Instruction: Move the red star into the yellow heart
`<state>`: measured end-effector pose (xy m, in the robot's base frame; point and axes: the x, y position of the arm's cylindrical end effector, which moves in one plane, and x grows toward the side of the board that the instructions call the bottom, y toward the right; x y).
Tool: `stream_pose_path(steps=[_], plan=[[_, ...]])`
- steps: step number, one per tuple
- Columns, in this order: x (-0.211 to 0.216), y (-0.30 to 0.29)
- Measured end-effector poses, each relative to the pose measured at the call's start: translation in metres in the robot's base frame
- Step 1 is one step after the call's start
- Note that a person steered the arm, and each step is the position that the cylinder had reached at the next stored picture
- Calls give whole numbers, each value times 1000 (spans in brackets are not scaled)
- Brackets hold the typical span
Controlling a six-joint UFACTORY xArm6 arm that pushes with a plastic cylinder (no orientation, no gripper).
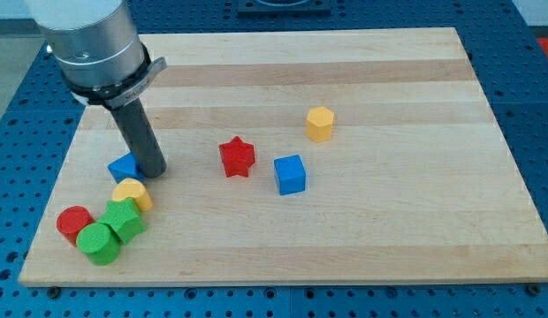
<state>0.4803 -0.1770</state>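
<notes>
Nearest to you, at the view's bottom left corner of the wooden board (362,247), you are looking at a tight cluster of blocks. Two green ones are sitting there: a green cylinder (99,243) at the very front and a green star-like block (125,217) just behind it, the two touching. One red cylinder (74,222) is resting on their left side, pressed against them. The single yellow heart (133,192) is lying just behind the green pair, touching the star-like one.

Moving further back, you are seeing one small blue block (124,166), its shape partly hidden, sitting just above the heart. My tip (153,171) is standing right against that blue block's right side and just above the heart. The tool is a plain dark rod, so nothing is opening or closing, and it is holding nothing.

Toward the middle of the board, the one red star (237,157) is lying on its own, well apart from the heart and to the right of my tip. One blue cube (290,174) is sitting near the star's right side, not touching it.

Farthest from you, one yellow hexagonal block (320,124) is standing alone, up and right of the cube.

You are counting eight blocks: two green, two red, two yellow, two blue.
</notes>
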Motion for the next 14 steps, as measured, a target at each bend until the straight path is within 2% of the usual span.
stream_pose_path(steps=[4,8,11,14], plan=[[1,-13],[-57,76],[-57,147],[-29,115]])
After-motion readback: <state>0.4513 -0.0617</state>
